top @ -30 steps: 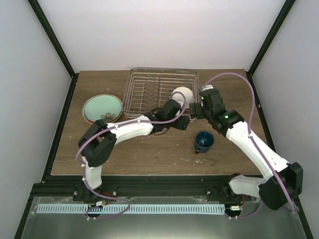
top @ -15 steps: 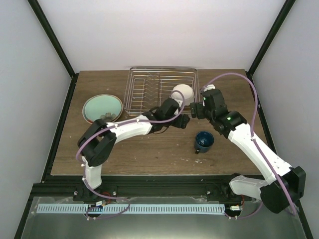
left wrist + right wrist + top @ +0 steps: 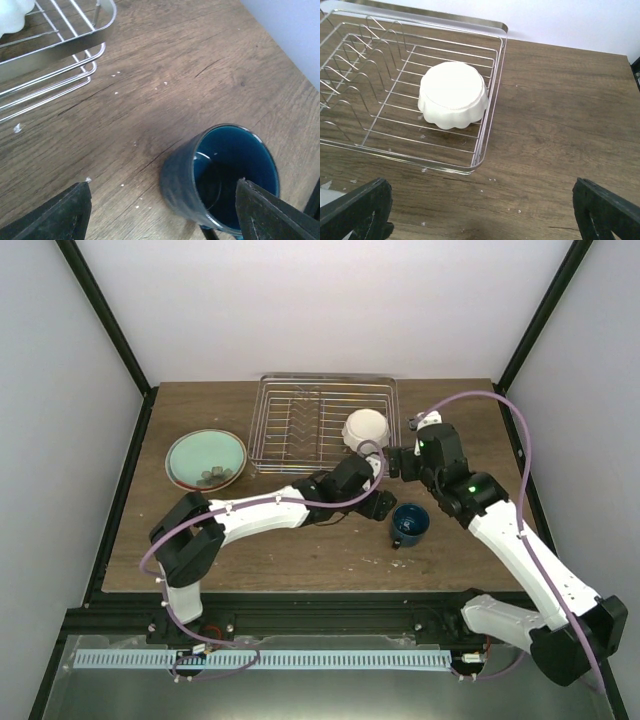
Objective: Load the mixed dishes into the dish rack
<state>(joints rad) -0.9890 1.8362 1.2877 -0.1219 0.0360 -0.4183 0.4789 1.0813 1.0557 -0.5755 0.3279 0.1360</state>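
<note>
Mug (image 3: pixel 410 523) stands on the table (image 3: pixel 300 540), just off the dish rack's (image 3: pixel 322 425) near right corner.
The left gripper (image 3: pixel 165 210) has its fingers (image 3: pixel 55 215) spread wide with the mug ahead of and below them; I cannot tell if they touch it. The right gripper (image 3: pixel 482 210) is also spread wide and holds nothing, by the rack's near right edge. A white dish (image 3: pixel 453 95) lies upside down inside the rack by its right wall. Plates (image 3: pixel 205 458) sit just left of the rack. Bare wood shows right of the rack.
</note>
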